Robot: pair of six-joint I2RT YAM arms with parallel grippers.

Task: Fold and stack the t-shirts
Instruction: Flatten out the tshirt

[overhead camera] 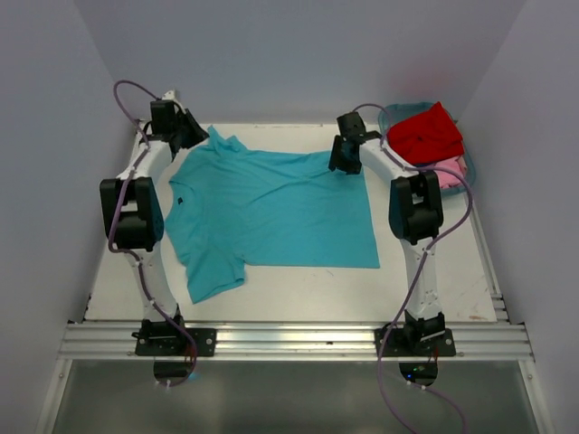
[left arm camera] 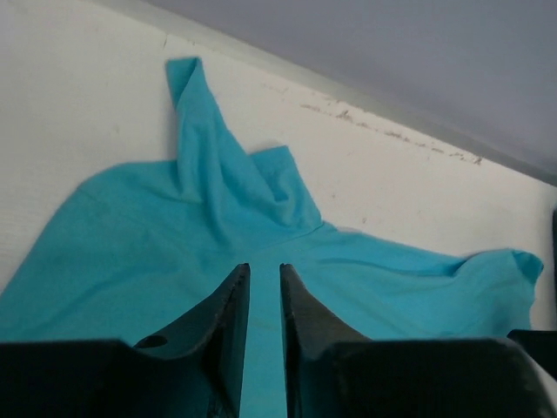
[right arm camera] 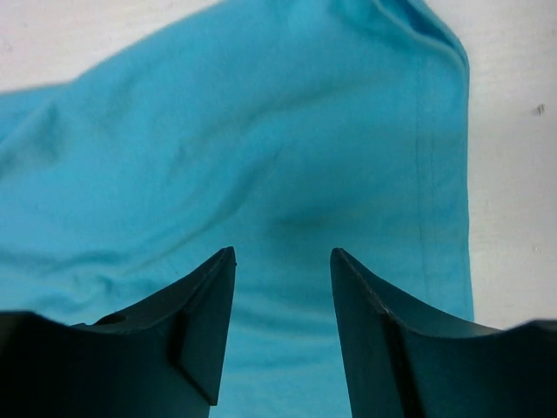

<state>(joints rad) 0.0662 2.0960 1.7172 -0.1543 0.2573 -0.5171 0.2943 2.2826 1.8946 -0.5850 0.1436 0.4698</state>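
A turquoise t-shirt (overhead camera: 271,212) lies spread flat on the white table (overhead camera: 434,280), one sleeve pointing to the near left. My left gripper (overhead camera: 192,136) hovers over its far left sleeve. In the left wrist view the left gripper (left arm camera: 265,268) is open by a narrow gap, with the rumpled sleeve cloth (left arm camera: 209,174) lying beyond its tips. My right gripper (overhead camera: 341,161) is above the shirt's far right corner. In the right wrist view the right gripper (right arm camera: 283,252) stands half open over the cloth (right arm camera: 261,131), holding nothing. A red t-shirt (overhead camera: 425,134) and a pale pink one (overhead camera: 450,172) are heaped at the far right.
A teal plastic tub (overhead camera: 398,110) at the far right corner holds the red and pink shirts. Grey walls close in the table at the left, back and right. An aluminium rail (overhead camera: 289,339) with both arm bases runs along the near edge.
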